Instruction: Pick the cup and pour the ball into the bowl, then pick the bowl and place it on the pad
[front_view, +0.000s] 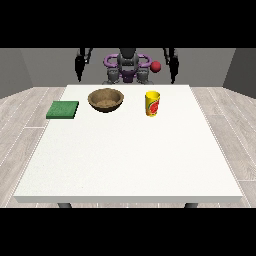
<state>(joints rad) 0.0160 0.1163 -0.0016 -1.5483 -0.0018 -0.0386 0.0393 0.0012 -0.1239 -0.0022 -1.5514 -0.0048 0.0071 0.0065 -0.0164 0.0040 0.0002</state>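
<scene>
A yellow cup with a red label stands upright on the white table, right of centre at the far side. A small red ball shows higher up, above the cup and beside the robot's torso, touching nothing that I can see. Left of the cup sits a brown wooden bowl, with nothing visible inside. A flat green pad lies near the table's left edge. The hand at the view's left and the hand at the view's right hang behind the table's far edge, fingers straight down, holding nothing.
The robot's torso stands behind the far edge, between the two arms. Wooden floor surrounds the table on all sides. Bowl and cup stand about a hand's width apart.
</scene>
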